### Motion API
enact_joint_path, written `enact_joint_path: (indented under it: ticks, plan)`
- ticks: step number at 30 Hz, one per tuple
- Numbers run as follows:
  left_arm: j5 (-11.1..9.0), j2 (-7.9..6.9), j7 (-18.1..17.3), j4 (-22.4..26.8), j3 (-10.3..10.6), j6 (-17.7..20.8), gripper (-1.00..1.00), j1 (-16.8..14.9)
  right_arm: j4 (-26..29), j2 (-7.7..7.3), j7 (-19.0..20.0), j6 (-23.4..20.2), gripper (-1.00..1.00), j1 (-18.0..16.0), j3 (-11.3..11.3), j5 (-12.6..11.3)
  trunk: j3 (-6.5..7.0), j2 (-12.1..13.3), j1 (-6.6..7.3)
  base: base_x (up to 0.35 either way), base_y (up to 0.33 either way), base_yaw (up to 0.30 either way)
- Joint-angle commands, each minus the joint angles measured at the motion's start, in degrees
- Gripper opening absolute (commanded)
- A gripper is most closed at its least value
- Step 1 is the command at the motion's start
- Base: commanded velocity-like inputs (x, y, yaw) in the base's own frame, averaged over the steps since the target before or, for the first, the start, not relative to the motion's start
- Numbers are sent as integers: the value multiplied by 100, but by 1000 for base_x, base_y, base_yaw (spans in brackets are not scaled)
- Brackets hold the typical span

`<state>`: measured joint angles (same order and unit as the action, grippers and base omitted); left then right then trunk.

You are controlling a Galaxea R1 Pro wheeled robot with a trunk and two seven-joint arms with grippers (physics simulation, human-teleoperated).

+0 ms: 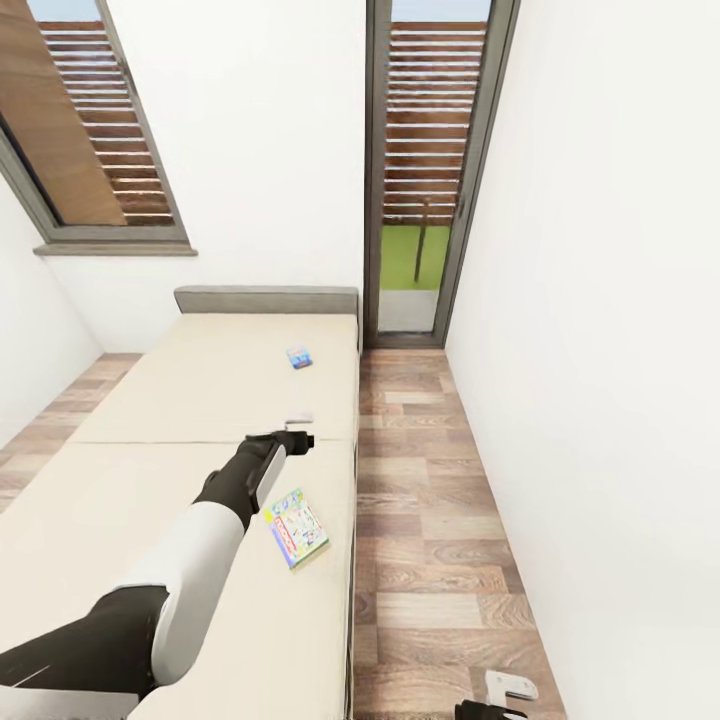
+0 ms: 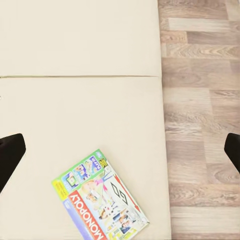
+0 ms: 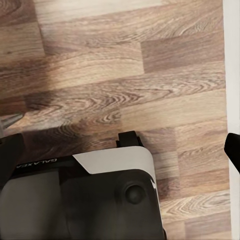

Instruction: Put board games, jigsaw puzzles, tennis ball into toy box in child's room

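Two board games lie on the cream bed (image 1: 150, 470). The nearer one (image 1: 297, 527) has a bright Monopoly cover and rests close to the bed's right edge; it also appears in the left wrist view (image 2: 100, 201). The farther one (image 1: 299, 357) is small and blue, near the headboard. My left gripper (image 1: 297, 438) hangs over the bed just beyond the nearer game, and its dark fingertips (image 2: 10, 156) stand wide apart, open and empty. My right gripper (image 3: 120, 150) is open too, low above the wood floor beside my base (image 3: 85, 200).
A strip of wood-plank floor (image 1: 430, 520) runs between the bed and the white right wall. A tall glass door (image 1: 425, 170) stands at its far end and a slatted window (image 1: 90, 130) at the left. A grey headboard (image 1: 265, 300) closes the bed.
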<state>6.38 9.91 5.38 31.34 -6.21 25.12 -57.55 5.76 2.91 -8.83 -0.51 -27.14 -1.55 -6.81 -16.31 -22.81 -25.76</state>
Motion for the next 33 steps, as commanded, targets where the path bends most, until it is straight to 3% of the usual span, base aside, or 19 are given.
enact_joint_path:
  ticks: [1, 33]
  plan:
    - [60, 9, -7, 7, -38, 56, 100, -23, 6, 1, -13, -5, 100, -2, -11, -44, -20, -11, -3, 0, 0, 0]
    - [62, 9, 103, -162, -40, 270, 100, -308, 6, -1, -13, -14, 100, -2, -12, -49, -323, -11, -3, 0, 0, 0]
